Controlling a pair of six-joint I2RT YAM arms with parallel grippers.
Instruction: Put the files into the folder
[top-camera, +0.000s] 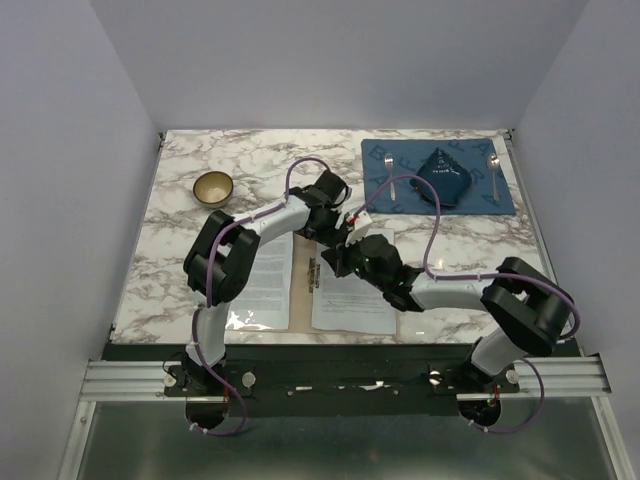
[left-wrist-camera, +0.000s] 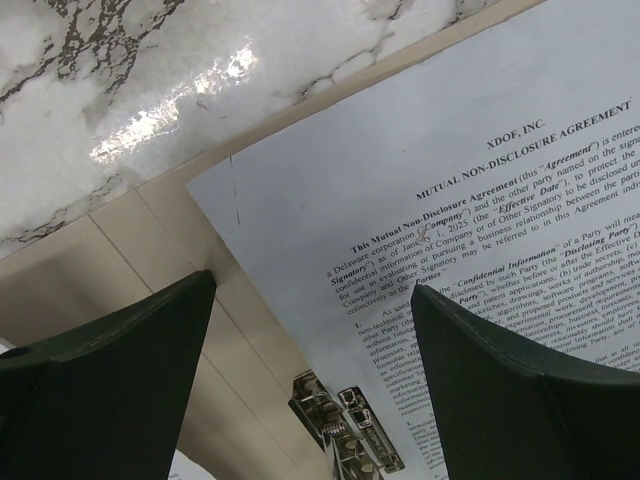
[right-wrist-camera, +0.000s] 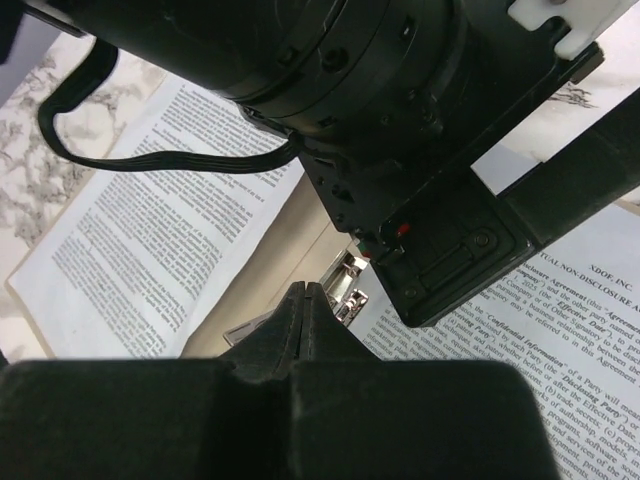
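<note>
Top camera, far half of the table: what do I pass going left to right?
Bowl → fork → folded blue napkin → spoon; the last three lie on the blue placemat.

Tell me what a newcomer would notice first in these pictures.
Both arms crowd together over the middle of the table, the left gripper open and the right gripper shut, close over the metal clip of an open folder. Printed sheets lie on both of its leaves. At the far right sits a blue placemat with a folded napkin, and at the far left a bowl.
</note>
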